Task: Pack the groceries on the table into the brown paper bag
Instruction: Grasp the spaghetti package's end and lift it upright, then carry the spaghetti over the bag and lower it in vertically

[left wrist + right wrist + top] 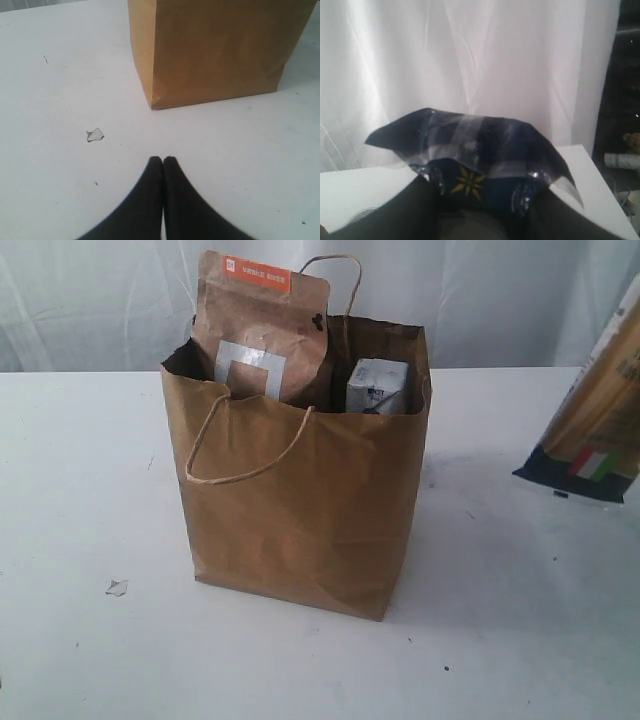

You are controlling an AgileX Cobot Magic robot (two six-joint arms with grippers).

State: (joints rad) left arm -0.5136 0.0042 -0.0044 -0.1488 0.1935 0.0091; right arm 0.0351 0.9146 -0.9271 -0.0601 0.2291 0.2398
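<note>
The bag [300, 510] is boxy brown kraft paper, creased and matte, standing upright near the middle of the table [80, 490]. Its rim is ragged. One twisted paper handle [250, 465] droops down the front and the other rises at the back.

A flat brown pouch [262, 330] with an orange strip on top and a pale square on its face sticks well out of the bag. Just beside it, the top of a small white-blue carton [377, 385] shows at the rim.

The table is a flat white surface, scuffed and speckled. A small torn scrap [117, 587] lies on it left of the bag.

The left gripper [163, 160] has its black tapered fingers pressed together, holding nothing, over bare table near the scrap.

The right gripper [475, 195] is clamped on the packet [600, 410]. This is a long, glossy film pack, tilted at the right edge of the exterior view, well apart from the bag. Its dark blue end carries a gold star, a flag stripe and clear crinkled film.
</note>
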